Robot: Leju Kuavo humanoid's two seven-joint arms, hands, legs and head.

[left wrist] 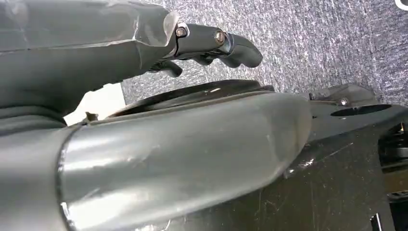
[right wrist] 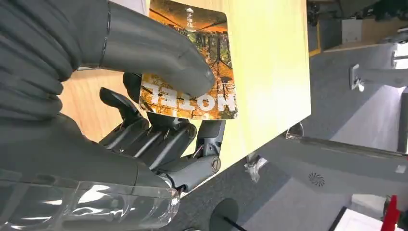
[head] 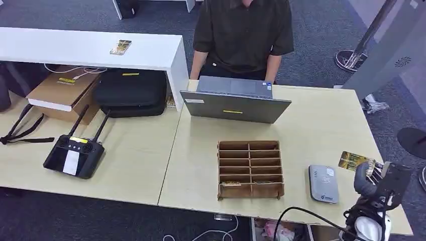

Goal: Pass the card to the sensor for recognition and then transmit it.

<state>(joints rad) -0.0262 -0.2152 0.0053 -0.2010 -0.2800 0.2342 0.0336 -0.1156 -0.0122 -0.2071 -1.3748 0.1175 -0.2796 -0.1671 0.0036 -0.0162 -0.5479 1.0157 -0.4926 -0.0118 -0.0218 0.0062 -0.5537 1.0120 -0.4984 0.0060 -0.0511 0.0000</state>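
A hotel card (head: 352, 160) with an orange forest print is pinched in my right hand (head: 374, 181) near the table's right front corner, just right of the grey card sensor (head: 323, 184). In the right wrist view the thumb (right wrist: 159, 53) presses on the card (right wrist: 202, 72) while darker fingers support it from below. My left hand (left wrist: 211, 45) hangs over grey carpet with its fingers curled and nothing in them. A brown wooden card rack (head: 250, 169) with several slots stands left of the sensor.
A person in a dark shirt (head: 243, 30) stands behind an open grey laptop (head: 234, 99) at the table's far edge. A black controller (head: 74, 155), a cardboard box (head: 65, 93) and a black case (head: 130, 92) lie on the left table. Another card (head: 120, 47) rests on the white shelf.
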